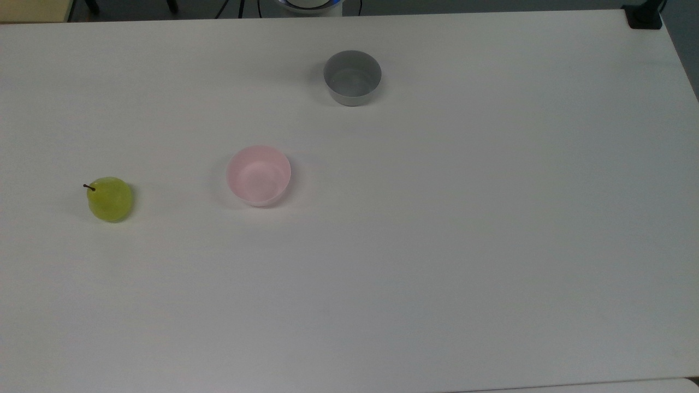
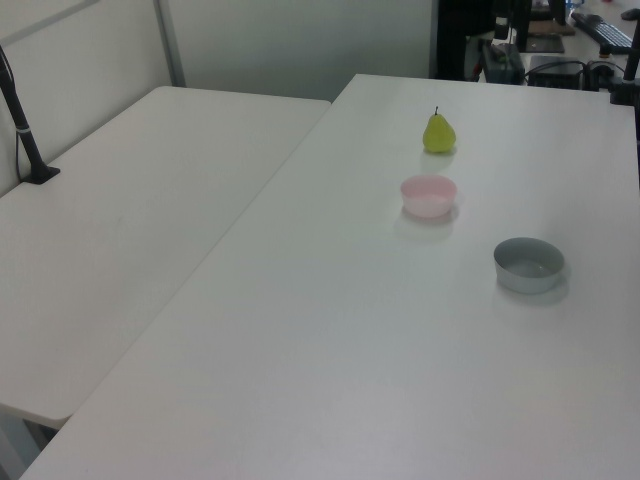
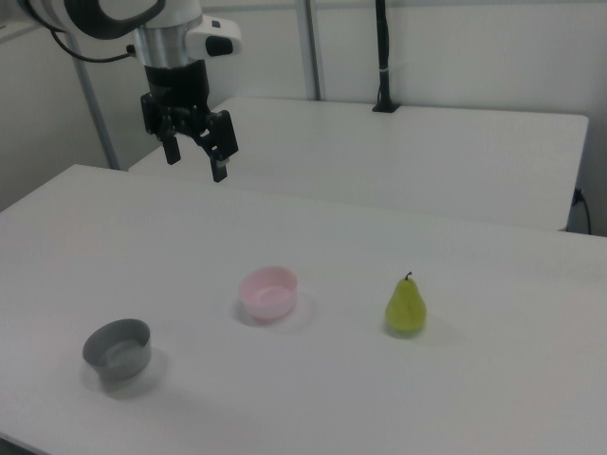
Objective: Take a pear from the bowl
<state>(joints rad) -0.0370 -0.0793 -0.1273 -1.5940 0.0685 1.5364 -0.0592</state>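
Observation:
The yellow-green pear (image 1: 110, 198) (image 2: 438, 133) (image 3: 406, 307) stands upright on the white table, outside the bowl. The pale pink bowl (image 1: 258, 175) (image 2: 428, 195) (image 3: 268, 291) is empty, a short way to the top view's right of the pear. In the right view my gripper (image 3: 196, 161) hangs high above the table, up and to the right view's left of the pink bowl. Its black fingers are spread apart and hold nothing.
A grey bowl (image 1: 352, 77) (image 2: 528, 264) (image 3: 118, 348) stands empty apart from the pink one. A second white table (image 2: 120, 220) adjoins this one. A black post (image 3: 383, 57) rises from the far table in the right view.

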